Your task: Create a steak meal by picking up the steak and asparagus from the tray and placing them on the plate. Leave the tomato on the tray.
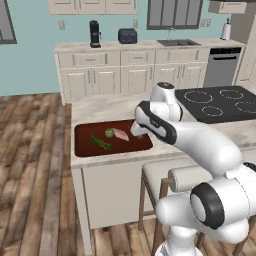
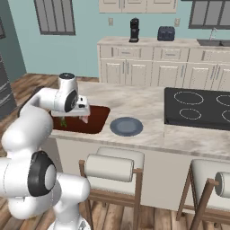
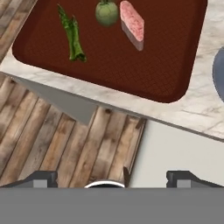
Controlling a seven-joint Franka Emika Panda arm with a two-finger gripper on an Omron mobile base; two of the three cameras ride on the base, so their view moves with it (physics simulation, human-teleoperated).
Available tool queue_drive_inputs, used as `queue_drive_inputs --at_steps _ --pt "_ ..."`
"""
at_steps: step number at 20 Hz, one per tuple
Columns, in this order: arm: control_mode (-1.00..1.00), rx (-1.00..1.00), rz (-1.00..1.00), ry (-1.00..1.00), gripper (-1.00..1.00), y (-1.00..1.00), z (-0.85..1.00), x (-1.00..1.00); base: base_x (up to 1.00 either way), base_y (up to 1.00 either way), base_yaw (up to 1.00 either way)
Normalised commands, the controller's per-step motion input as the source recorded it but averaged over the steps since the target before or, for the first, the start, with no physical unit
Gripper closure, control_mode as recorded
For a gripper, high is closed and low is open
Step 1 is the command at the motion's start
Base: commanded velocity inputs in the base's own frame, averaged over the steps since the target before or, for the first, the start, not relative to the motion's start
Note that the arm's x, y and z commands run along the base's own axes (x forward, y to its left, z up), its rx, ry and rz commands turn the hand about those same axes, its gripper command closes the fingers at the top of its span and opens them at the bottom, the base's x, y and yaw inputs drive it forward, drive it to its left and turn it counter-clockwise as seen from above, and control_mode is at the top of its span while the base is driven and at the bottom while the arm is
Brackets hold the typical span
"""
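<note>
The dark reddish-brown tray (image 3: 131, 70) lies on the counter and holds three things. The pinkish steak (image 3: 132, 24) lies at its far right, the round green tomato (image 3: 106, 12) just left of it, and the dark-green asparagus (image 3: 72, 37) further left. In the left base view the steak (image 1: 120, 134), tomato (image 1: 109, 133) and asparagus (image 1: 100, 142) sit mid-tray. My gripper (image 3: 113, 177) hangs open above the tray's near right side with nothing between its fingers, seen as well from the gripper (image 2: 84, 118) side. The grey-blue plate (image 2: 126, 126) sits bare on the counter right of the tray.
A black cooktop (image 2: 197, 108) lies on the counter to the right of the plate. Stools (image 2: 112, 168) stand below the counter's front edge. Wooden floor (image 3: 65, 144) shows beneath the counter edge in the hand view.
</note>
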Motion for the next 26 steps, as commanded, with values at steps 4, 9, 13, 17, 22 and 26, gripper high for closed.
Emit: queue_drive_inputs --at_steps 4,9,13,17,22,26 --pt "-1.00 -0.02 0.03 0.04 -1.00 0.04 -0.20 0.43 0.00 0.00 0.00" --pt "-1.00 -0.01 0.01 0.01 -1.00 0.01 -0.15 0.34 0.00 0.00 0.00" --pt "-1.00 0.00 0.01 0.00 -1.00 0.00 -0.21 0.31 0.00 0.00 0.00" --pt "-1.00 0.00 0.02 0.00 -1.00 0.10 -0.32 0.29 0.00 0.00 0.00" --pt "-1.00 -0.02 0.03 0.00 -1.00 0.21 -0.37 0.30 0.00 0.00 0.00" --pt "-1.00 0.00 0.02 0.01 -1.00 0.09 -0.29 0.35 0.00 0.00 0.00"
